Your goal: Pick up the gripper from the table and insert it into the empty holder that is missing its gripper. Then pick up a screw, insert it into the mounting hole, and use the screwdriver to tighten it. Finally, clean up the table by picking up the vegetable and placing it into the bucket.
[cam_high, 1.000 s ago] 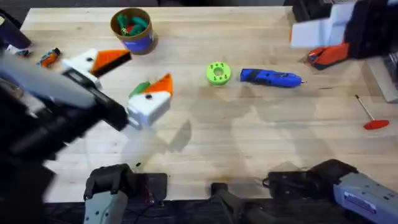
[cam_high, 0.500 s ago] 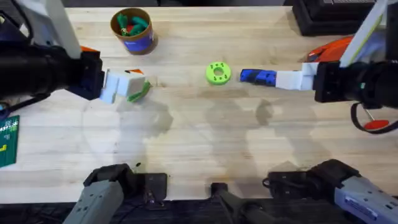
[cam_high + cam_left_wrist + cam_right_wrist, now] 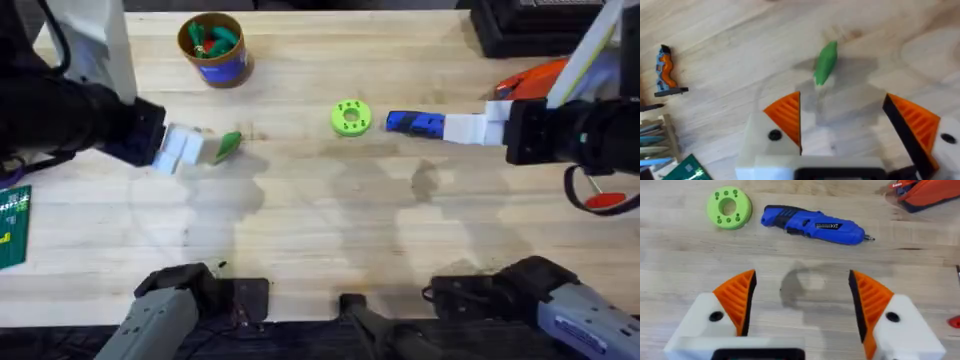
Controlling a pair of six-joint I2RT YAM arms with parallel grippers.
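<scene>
The green vegetable lies on the wood just right of my left gripper. In the left wrist view the vegetable rests a little beyond my open left gripper, with nothing between the orange pads. The blue screwdriver lies right of centre, its bit end covered by my right gripper. Seen from the right wrist, the screwdriver sits ahead of my open, empty right gripper. The bucket stands at the back left with green and red pieces inside. The loose gripper, holder and screw are out of view.
A lime-green disc with holes sits left of the screwdriver. A thin rod with a red handle lies at the right edge, and an orange-red object at the back right. A small orange and blue item lies left of the vegetable.
Both arms swung low over the table. In the last half second my left gripper drew back to the left, uncovering the vegetable. The right arm held still.
</scene>
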